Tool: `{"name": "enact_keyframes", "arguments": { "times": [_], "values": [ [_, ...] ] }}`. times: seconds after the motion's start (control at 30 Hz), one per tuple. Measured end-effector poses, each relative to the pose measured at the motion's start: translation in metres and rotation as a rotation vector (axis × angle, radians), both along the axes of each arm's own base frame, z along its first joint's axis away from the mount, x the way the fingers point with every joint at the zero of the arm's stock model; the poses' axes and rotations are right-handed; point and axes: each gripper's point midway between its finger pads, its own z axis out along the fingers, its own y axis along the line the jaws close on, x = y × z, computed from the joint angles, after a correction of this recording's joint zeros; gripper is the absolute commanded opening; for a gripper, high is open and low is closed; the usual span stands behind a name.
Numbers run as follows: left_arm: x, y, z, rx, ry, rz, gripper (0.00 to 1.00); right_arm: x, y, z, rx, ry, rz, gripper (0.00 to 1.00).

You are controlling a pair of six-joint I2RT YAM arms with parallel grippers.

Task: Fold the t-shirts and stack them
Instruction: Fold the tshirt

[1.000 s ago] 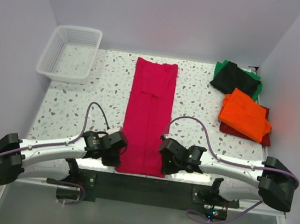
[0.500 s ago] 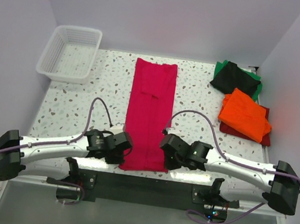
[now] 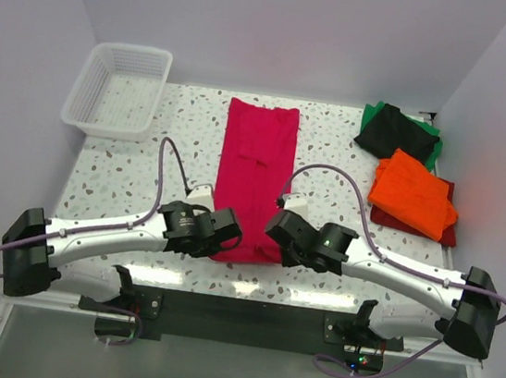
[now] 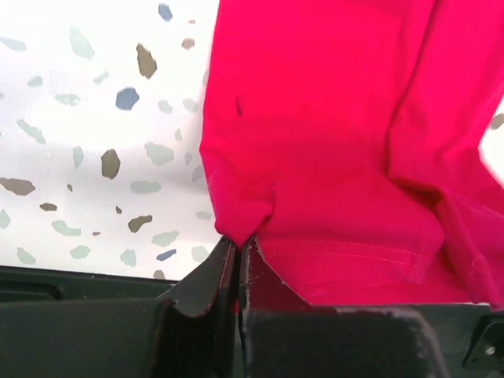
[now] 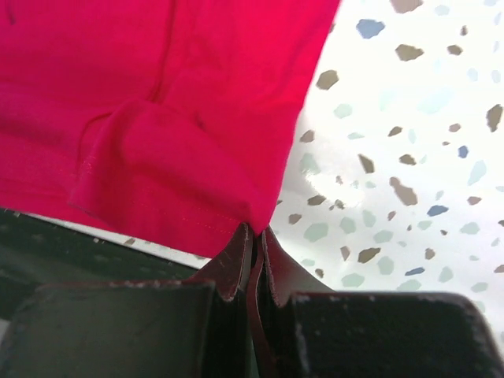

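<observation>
A crimson-pink t-shirt lies as a long narrow strip down the middle of the table, its near end lifted off the surface. My left gripper is shut on the near left corner of this t-shirt, pinching the hem. At the near right corner my right gripper is shut on the same cloth. More t-shirts lie at the back right: an orange one on a dark red one, and a black one on a green one.
A white mesh basket stands at the back left corner. The speckled table ends at walls on the left, back and right. Purple cables loop above both wrists.
Both grippers have carried the near end of the crimson-pink t-shirt away from the table's front edge toward the back, so the visible strip is shorter. Both arms have reached forward.
</observation>
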Motion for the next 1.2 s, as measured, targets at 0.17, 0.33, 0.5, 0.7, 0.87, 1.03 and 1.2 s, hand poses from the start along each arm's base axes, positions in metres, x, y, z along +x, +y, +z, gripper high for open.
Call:
{"name": "enact_keyframes", "arguments": {
  "times": [0.17,0.33,0.5,0.7,0.87,1.03,1.2],
  "values": [
    [0.020,-0.007,0.018,-0.001,-0.078,0.050,0.00,0.020,-0.012,0.001,-0.018,-0.025,-0.056,0.00],
    [0.042,-0.010,0.016,0.027,-0.102,0.086,0.00,0.044,-0.021,0.003,-0.014,-0.051,-0.100,0.00],
    [0.078,-0.001,0.016,0.049,-0.127,0.134,0.00,0.070,-0.014,0.002,-0.024,-0.068,-0.099,0.00],
    [0.123,0.008,0.022,0.082,-0.164,0.152,0.00,0.104,0.001,-0.004,-0.058,-0.081,-0.075,0.00],
    [0.164,0.012,0.017,0.123,-0.170,0.146,0.00,0.137,0.008,-0.005,-0.078,-0.085,-0.069,0.00],
    [0.206,0.015,0.010,0.146,-0.168,0.139,0.00,0.179,0.014,0.000,-0.083,-0.101,-0.074,0.00],
    [0.246,0.014,0.005,0.144,-0.170,0.119,0.00,0.220,0.018,0.000,-0.087,-0.114,-0.081,0.00]
  ]
}}
